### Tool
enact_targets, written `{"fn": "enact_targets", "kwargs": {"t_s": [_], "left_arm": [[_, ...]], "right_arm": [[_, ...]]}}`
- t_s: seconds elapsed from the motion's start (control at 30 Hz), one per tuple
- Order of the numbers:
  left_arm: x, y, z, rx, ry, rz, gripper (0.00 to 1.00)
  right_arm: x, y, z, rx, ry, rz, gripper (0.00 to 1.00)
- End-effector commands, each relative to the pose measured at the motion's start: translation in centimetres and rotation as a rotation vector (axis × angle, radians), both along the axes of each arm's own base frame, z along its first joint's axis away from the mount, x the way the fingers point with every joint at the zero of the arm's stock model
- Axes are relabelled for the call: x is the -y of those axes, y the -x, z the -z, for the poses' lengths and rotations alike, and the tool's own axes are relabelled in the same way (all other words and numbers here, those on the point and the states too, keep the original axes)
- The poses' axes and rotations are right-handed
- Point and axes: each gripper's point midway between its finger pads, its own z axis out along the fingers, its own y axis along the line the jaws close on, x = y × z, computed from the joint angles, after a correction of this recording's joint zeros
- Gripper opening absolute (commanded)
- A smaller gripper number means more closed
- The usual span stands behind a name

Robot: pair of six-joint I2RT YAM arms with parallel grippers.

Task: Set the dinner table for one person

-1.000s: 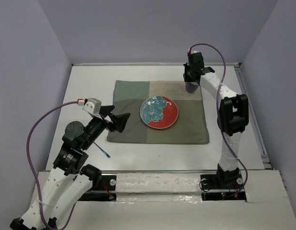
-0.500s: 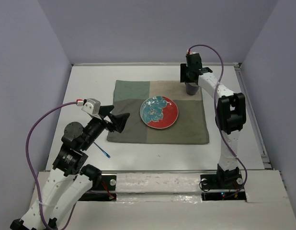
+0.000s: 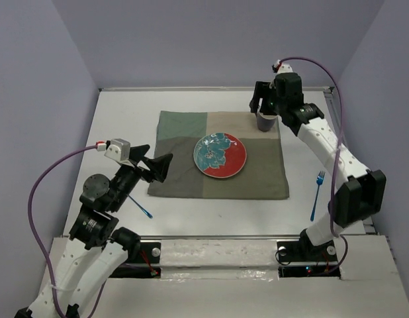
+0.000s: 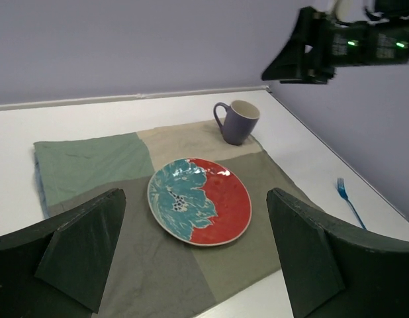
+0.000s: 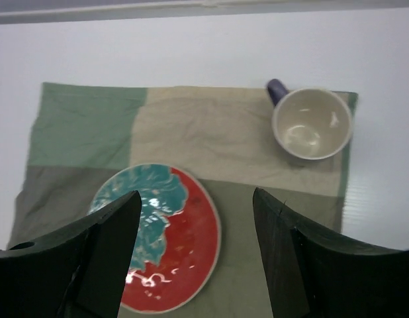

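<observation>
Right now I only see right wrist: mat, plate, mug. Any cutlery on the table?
Observer: Yes. A blue fork lies on the bare table, right of the mat.
Operator: Anything on the left?
Observer: A thin blue utensil lies off the mat's near-left corner, by the left arm. I can't tell what kind.
Operator: Left gripper?
Observer: The left gripper is open and empty, by the mat's left edge.
</observation>
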Motion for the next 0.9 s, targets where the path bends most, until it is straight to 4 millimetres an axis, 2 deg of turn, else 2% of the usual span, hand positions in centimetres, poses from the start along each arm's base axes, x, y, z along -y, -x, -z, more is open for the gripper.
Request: {"fn": "enact_targets", "kwargs": {"t_s": [0.0, 0.07, 0.1, 0.17, 0.2, 0.27, 0.3, 0.4, 0.43, 0.53, 0.57, 0.63, 0.67, 0.7, 0.77, 0.8, 0.83, 0.87], "left_arm": [[-2.7, -0.6, -2.2, 0.035, 0.041, -0.153, 0.99], [-3.8, -0.8, -1.8, 0.018, 0.048, -0.214, 0.99], [-4.9, -0.7, -1.9, 0.014, 0.068, -0.267, 0.99], [-6.2, -0.8, -1.9, 0.009, 0.090, -0.334, 0.99], [-7.0, -0.5, -1.9, 0.004, 0.119, -0.371, 0.99], [-9.0, -0.6, -1.9, -0.004, 0.159, -0.480, 0.99], [-10.6, -0.4, -1.9, -0.008, 0.201, -0.559, 0.99], [-12.7, 0.0, -1.9, -0.009, 0.260, -0.667, 0.99], [-13.6, 0.2, -1.9, -0.007, 0.279, -0.714, 0.99], [-14.4, 0.8, -2.7, 0.022, 0.306, -0.741, 0.99], [-14.9, 1.1, -3.0, 0.035, 0.292, -0.759, 0.99], [-16.4, 1.8, -4.1, 0.063, 0.296, -0.823, 0.99], [-16.9, 2.0, -4.2, 0.069, 0.283, -0.853, 0.99], [-17.8, 2.2, -3.8, 0.062, 0.278, -0.905, 0.99], [-18.3, 2.2, -2.9, 0.064, 0.276, -0.939, 0.99], [-18.7, 2.3, -2.0, 0.066, 0.265, -0.961, 0.99], [-19.5, 2.9, -2.2, 0.083, 0.297, -0.996, 0.99], [-19.8, 3.2, -2.4, 0.092, 0.306, -1.010, 0.99]], "right_arm": [[-5.5, 4.2, 0.1, 0.012, -0.091, -0.135, 0.73], [-7.2, 5.4, -0.2, 0.036, -0.111, -0.166, 0.71], [-9.2, 7.2, 0.2, 0.031, -0.122, -0.212, 0.70], [-11.7, 8.9, 0.1, 0.045, -0.148, -0.270, 0.67], [-14.3, 11.0, 1.0, 0.031, -0.148, -0.340, 0.66], [-17.1, 12.4, 1.3, 0.044, -0.164, -0.404, 0.64], [-20.0, 13.9, 2.0, 0.037, -0.167, -0.465, 0.63], [-24.5, 16.1, 2.9, 0.040, -0.147, -0.561, 0.62], [-27.5, 17.6, 3.6, 0.034, -0.137, -0.622, 0.62], [-32.1, 19.5, 4.1, 0.050, -0.139, -0.725, 0.61], [-34.7, 20.6, 4.7, 0.055, -0.136, -0.772, 0.61], [-36.9, 21.3, 5.4, 0.068, -0.123, -0.817, 0.57], [-38.2, 21.6, 7.7, 0.044, -0.094, -0.844, 0.56], [-39.9, 22.3, 6.9, 0.072, -0.100, -0.884, 0.54], [-41.5, 22.7, 7.7, 0.088, -0.077, -0.918, 0.53], [-42.8, 22.6, 8.5, 0.110, -0.049, -0.944, 0.52], [-43.6, 22.9, 10.2, 0.111, -0.014, -0.969, 0.52], [-44.0, 23.1, 9.2, 0.129, -0.028, -0.992, 0.51]]}}
